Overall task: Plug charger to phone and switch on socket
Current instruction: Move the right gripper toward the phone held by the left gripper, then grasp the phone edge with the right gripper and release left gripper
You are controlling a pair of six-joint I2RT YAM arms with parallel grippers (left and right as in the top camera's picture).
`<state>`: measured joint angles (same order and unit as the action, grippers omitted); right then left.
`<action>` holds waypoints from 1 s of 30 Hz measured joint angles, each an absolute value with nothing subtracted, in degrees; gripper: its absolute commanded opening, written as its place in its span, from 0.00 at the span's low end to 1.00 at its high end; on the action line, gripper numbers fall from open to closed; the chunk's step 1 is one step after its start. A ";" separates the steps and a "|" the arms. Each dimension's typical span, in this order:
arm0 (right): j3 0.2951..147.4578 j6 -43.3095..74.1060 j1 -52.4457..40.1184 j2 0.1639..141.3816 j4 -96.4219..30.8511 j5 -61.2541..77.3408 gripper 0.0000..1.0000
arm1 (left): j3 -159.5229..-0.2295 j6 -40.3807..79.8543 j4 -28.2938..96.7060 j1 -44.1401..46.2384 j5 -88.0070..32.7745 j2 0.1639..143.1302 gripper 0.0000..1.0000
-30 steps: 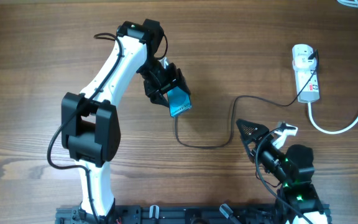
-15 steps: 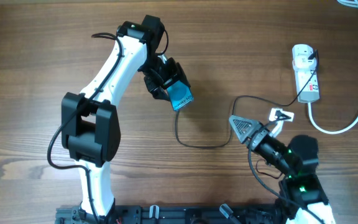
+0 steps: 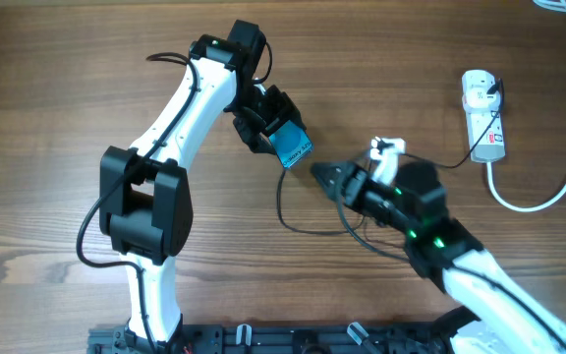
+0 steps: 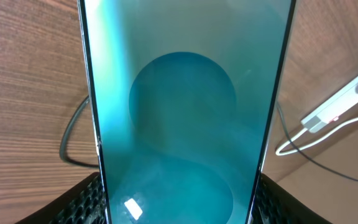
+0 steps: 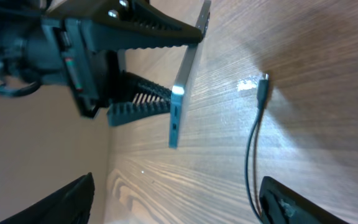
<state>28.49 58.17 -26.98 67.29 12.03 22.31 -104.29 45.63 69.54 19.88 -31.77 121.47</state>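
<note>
Holding the phone (image 3: 290,149) tilted above the bench (image 3: 47,79), the left hand (image 3: 271,133) clamps its two long sides, lower end aimed down and rightward. Just below that end lies the plug tip (image 5: 263,84) of the charger (image 3: 303,229), flat on the wood with its long axis pointing roughly toward the phone. The right hand (image 3: 330,179), jaws wide and empty, hangs just right of the tip and is probably about to take the phone. The socket (image 3: 484,116) lies well apart, far right.
</note>
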 measured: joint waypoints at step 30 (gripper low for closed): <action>44.77 58.87 -31.70 91.61 12.08 14.20 0.45 | -104.29 48.40 67.61 19.88 -30.81 121.47 0.04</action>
<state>44.77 58.87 -31.70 91.61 12.08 14.20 -104.29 48.40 67.61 19.88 -30.81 121.47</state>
